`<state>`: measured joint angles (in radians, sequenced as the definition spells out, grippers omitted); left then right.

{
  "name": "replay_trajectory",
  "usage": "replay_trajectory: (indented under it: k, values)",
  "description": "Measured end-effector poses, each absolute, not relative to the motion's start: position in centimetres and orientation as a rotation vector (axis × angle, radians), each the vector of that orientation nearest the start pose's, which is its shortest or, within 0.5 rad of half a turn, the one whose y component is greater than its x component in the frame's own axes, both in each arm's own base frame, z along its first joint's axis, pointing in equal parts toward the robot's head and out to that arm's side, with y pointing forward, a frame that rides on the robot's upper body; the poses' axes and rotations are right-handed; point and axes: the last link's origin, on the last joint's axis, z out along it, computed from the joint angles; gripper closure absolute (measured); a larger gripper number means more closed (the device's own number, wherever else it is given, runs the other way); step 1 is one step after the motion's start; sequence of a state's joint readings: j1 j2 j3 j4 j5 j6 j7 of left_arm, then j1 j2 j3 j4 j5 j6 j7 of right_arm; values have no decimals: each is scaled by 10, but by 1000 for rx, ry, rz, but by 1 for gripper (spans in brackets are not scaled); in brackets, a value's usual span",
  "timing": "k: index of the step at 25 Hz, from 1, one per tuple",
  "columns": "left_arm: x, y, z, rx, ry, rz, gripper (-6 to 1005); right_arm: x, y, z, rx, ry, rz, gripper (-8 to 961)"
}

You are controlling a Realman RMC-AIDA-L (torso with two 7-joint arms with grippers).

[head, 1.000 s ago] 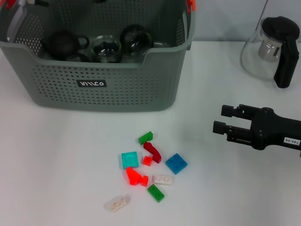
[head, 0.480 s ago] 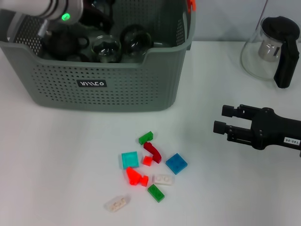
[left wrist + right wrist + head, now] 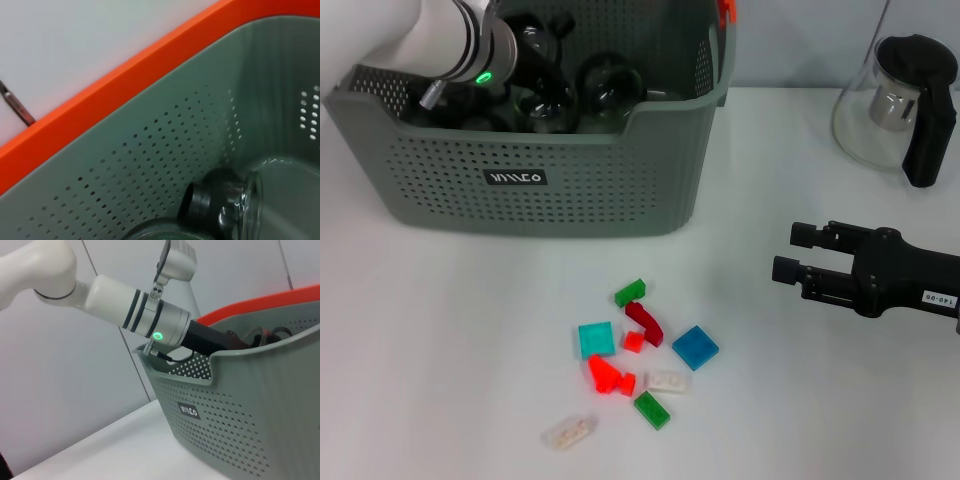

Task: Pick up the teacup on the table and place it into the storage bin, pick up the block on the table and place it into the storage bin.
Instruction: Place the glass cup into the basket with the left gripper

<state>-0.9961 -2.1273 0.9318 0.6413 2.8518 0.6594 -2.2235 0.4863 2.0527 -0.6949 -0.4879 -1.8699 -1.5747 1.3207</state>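
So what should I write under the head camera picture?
Left arm reaches into the basket; blocks wait beside the right hand.

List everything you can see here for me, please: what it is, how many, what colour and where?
storage bin: one, grey-green, orange clips, far left of table
glassware and dark teapots: several, inside the bin
blocks: about ten, red, green, blue, teal, clear-white, scattered in front of the bin
glass pitcher: one, clear with black handle, far right
table: one, white
left gripper: black, reaching down into the bin
right gripper: black, open, hovering right of the blocks
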Motion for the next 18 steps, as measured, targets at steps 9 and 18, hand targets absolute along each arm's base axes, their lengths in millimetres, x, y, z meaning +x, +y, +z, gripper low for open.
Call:
replay_trajectory:
  k: [9, 18]
  values:
    - [-182, 489, -15, -2218, -523, 229, 960, 277, 309, -10, -2651, 763, 897, 239]
    - [-181, 488, -16, -2222, -525, 229, 934, 277, 308, -11, -2651, 768, 899, 239]
